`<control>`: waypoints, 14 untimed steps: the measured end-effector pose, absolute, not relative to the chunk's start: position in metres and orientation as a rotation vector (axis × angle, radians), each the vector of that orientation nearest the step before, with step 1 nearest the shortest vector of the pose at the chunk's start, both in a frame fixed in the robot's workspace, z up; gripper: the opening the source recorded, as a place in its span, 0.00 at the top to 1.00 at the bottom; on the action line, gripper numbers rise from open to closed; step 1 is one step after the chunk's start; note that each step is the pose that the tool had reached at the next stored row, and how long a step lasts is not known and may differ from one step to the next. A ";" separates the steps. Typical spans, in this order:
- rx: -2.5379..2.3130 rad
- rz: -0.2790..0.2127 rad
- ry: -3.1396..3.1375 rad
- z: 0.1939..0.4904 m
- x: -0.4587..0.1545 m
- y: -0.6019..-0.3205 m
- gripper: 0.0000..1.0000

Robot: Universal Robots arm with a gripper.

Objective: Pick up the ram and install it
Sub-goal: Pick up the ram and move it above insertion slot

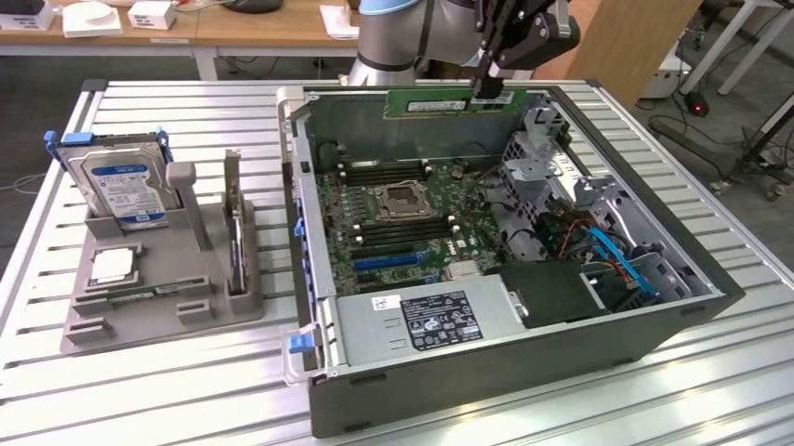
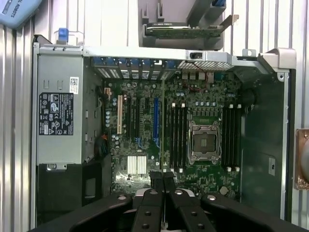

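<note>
arm [image 1: 390, 42]: base column upright | gripper [image 1: 490, 93]: pointing down, pinched tight on ram [image 1: 429, 102]

arm [image 1: 394, 37] cropped above the case [image 1: 496, 390], part of the ram [image 1: 429, 102] buried in the gripper [image 1: 492, 93], ram label too small to read.

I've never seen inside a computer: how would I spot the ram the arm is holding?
Find the open computer case on the slatted table. Above its far wall in the exterior view, the black gripper pinches the ram: a long thin green board with a white label, unlike the silver hard drive beside the case.
</note>
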State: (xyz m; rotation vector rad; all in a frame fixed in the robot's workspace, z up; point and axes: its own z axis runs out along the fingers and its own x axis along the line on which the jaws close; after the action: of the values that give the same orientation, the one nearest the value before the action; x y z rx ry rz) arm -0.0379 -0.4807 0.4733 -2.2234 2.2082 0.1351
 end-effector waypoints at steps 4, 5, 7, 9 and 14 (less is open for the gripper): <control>-2.239 0.135 2.192 0.471 -0.037 -0.481 0.89; -2.244 0.135 2.187 0.471 -0.037 -0.481 0.89; -2.253 0.134 2.178 0.469 -0.037 -0.481 0.89; -2.262 0.134 2.169 0.467 -0.037 -0.481 0.89; -2.278 0.134 2.153 0.462 -0.036 -0.481 0.89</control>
State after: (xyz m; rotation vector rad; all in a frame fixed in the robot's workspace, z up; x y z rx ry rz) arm -0.0360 -0.4806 0.4620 -2.2782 2.1530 0.1341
